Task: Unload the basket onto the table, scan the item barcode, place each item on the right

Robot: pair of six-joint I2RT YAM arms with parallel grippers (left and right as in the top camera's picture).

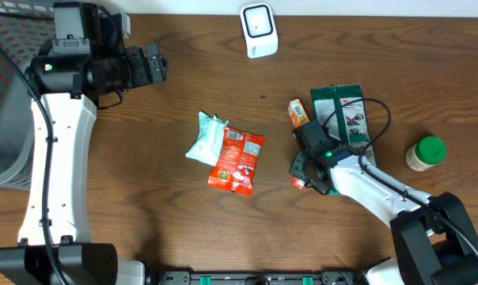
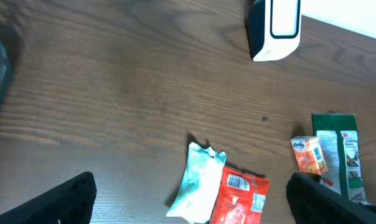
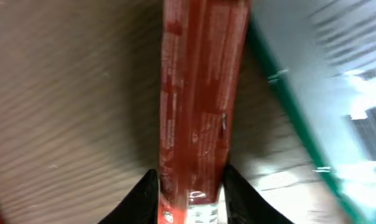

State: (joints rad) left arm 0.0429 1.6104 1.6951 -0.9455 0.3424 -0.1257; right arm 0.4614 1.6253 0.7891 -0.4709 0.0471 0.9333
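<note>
My right claw point(image 3: 191, 186) is pinching a narrow red stick pack point(image 3: 200, 93). In the right wrist view a black finger presses on each long edge of the pack, near its lower end. The pack runs straight up the middle of that frame, with small print along its length that is too blurred for me to read. I cannot find a barcode on the face I see. In the overhead view this claw sits right of centre, low over the brown worktop point(image 1: 144, 198), and only a small red tip of the pack shows beneath it.

Just to the right of the pack is the edge of a flat green package point(image 1: 342, 115), which lies in the upper right part of the overhead frame. A small orange packet point(image 1: 299, 112) lies beside the package's left edge. Further right, well apart from the claw, a jar point(image 1: 426, 153) with a green lid stands upright.

The white scanner point(image 1: 259, 30) stands at the top centre of the overhead frame, well apart from the held pack.

My left claw point(image 1: 153, 67) hangs at the upper left with its fingers spread wide, clear of the worktop. Its wrist camera looks down on the two bags at the centre. One is a pale green packet point(image 2: 197, 183), and a red snack bag point(image 2: 241, 199) lies against its right side. A white barcode label shows near the red bag's top edge.
</note>
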